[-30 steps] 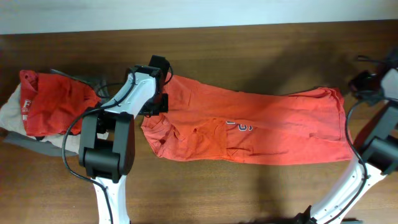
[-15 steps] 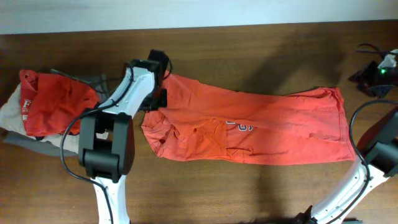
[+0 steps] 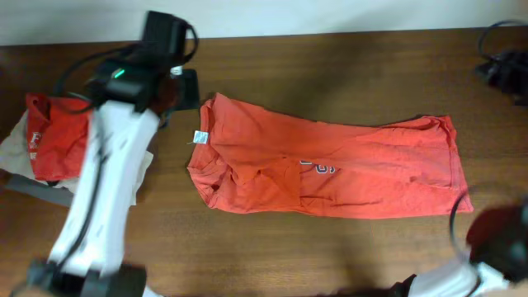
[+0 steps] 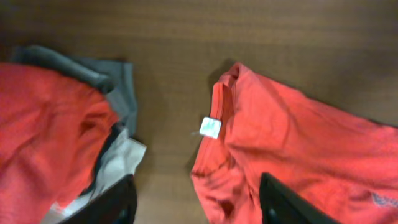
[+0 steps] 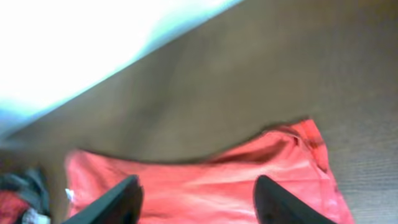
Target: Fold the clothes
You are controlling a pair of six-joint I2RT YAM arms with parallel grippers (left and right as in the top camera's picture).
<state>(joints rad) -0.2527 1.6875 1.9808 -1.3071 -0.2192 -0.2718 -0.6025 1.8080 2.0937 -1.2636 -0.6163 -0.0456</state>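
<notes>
Left pincer point(image 4: 199, 205) and right pincer point(image 5: 196, 202) hang open, empty, above the counter point(image 3: 346, 66).
T-shirt point(image 3: 330, 169) lies folded lengthwise mid-frame, likely awaiting its next fold.

Orange-red cotton T-shirt point(image 3: 371, 169) w/ navy-white print point(image 3: 318, 167), white neck tag point(image 3: 199, 137); dark-brown wood-grain surface point(image 3: 330, 66); cloth pile point(image 3: 51, 136): red, grey, beige.

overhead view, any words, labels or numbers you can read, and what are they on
Nothing here reads as a quotable text.
T-shirt: the dark print is mostly tucked into the fold, and what shows is too small to read.
neck tag: white and blurred, nothing legible.
red garment on the side pile: its white marks are too small to read.
</notes>
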